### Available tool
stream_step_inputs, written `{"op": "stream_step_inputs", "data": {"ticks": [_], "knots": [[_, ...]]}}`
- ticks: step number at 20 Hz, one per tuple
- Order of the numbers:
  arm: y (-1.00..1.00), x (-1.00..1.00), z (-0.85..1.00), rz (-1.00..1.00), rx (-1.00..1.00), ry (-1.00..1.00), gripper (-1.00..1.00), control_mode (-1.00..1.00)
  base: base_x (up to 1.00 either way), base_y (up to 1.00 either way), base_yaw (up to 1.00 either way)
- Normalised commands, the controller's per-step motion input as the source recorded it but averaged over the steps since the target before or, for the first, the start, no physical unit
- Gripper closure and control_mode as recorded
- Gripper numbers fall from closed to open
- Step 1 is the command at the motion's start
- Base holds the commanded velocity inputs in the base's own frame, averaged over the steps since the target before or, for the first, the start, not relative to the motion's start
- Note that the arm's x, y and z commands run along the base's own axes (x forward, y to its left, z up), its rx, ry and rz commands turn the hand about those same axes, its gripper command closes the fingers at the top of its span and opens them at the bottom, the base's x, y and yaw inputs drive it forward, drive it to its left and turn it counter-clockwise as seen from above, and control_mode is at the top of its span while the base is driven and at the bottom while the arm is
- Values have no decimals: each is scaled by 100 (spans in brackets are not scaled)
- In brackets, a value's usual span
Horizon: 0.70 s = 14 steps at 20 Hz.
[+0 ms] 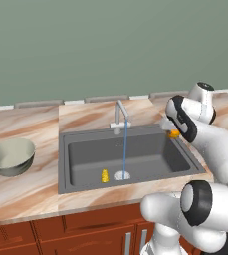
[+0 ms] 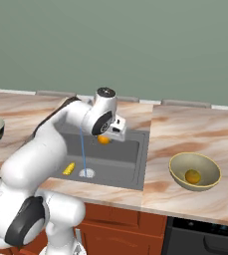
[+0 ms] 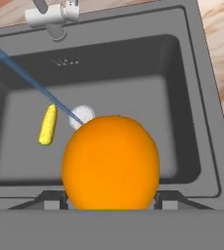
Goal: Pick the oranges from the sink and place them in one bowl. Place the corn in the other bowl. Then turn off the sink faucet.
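Oranges first: I've got one orange (image 3: 111, 163) clamped between the gripper (image 3: 111, 201) fingers, and it sits right up against the hand camera, blocking most of the lower middle of that view. From the right base view I can see the same orange (image 2: 103, 140) tucked under the hand, up in the air above the sink (image 2: 130, 172), over its right half. In the left base view it shows as a little orange blob (image 1: 173, 133) beside the arm, by the sink's right rim. The jaws are partly closed, snug on the fruit on both sides.

The other orange (image 2: 192, 176) already sits inside the olive bowl (image 2: 177, 175) on the counter to the right of the sink, well apart from the basin.

The corn (image 1: 104, 176) lies on the sink floor just beside the round drain (image 1: 122, 175), to its left as I look from the left base view. Through the hand camera it's the yellow cob (image 3: 47, 125) lying near the drain.

The pale bowl (image 1: 11, 156) stands on the counter left of the sink, upright.

The faucet (image 1: 119, 117) stands at the back rim, and a thin blue stream of water (image 1: 125, 149) runs from the spout down onto the drain.
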Motion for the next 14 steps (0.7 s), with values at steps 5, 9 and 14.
{"op": "stream_step_inputs", "data": {"ticks": [5,9,14], "knots": [[0,-37,27,-2,-8,5,100,-100,0,0,0],[-16,-38,24,-7,-9,0,100,-100,0,0,0],[-62,-31,22,-13,-7,3,100,-100,0,0,0]]}}
